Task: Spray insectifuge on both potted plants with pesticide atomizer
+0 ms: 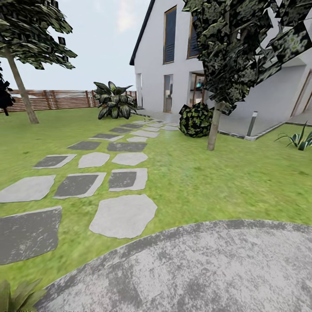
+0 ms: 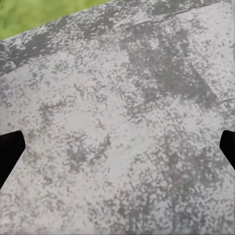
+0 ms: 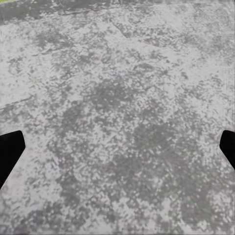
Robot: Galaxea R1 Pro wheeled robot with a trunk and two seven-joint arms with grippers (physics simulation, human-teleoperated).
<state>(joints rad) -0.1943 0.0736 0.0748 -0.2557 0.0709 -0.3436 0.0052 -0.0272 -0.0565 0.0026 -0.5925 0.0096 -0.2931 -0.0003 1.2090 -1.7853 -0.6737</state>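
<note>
You're standing on the grey speckled paved round [image 1: 208,268] with nothing in either grip: the left gripper [image 2: 117,147] and right gripper [image 3: 117,147] both hang spread over bare paving. No atomizer is in sight, so driving on blind risks missing it. Leaf tips [image 1: 17,297] at the round's near-left edge may be a potted plant. Beyond lie lawn [image 1: 208,182], stepping stones [image 1: 123,215], fence [image 1: 56,99] and house [image 1: 173,52]

Paved round [image 1: 208,268] nearest; stepping stones [image 1: 123,215] lead beyond-left — house [image 1: 173,56] behind; fence [image 1: 56,99] far left.
</note>
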